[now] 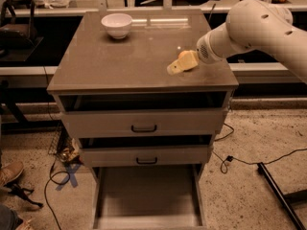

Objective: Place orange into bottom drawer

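The orange (184, 55) sits on the cabinet top (129, 56) near its right edge, partly covered by my gripper (178, 66). The gripper reaches in from the right on the white arm (249, 28) and lies right at the orange, low over the top. The bottom drawer (148, 195) is pulled out at floor level below the two upper drawers and shows a bare flat floor. The top drawer (144, 121) and middle drawer (146, 155) are each pulled out a little.
A white bowl (117, 24) stands at the back left of the cabinet top. Cables (225, 162) lie on the floor to the right, with a dark bar (278, 195). A shoe (9, 172) and more cables are at the left.
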You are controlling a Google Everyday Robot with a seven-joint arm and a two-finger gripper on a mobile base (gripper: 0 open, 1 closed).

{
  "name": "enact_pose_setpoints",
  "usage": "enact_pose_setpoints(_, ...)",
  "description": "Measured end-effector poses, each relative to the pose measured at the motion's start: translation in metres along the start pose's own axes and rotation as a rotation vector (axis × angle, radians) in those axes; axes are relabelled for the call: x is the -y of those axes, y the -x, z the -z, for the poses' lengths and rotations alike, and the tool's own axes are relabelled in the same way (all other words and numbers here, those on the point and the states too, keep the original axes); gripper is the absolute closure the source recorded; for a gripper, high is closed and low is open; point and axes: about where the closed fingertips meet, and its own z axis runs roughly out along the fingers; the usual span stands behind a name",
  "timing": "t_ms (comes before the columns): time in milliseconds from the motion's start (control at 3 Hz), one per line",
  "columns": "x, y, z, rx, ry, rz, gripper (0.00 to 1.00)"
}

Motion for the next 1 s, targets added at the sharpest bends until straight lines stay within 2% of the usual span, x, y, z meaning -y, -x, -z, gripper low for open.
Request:
enact_pose_setpoints(333, -0.001, 0.005, -0.013, 0.006, 0.013, -0.016, 0.0)
enact_pose_setpoints(667, 0.0, 0.01, -0.026, 0.004, 0.017, -0.028, 0.18)
enact_pose_setpoints(1000, -0.002, 0.011, -0.037, -0.008, 0.028, -0.028, 0.5)
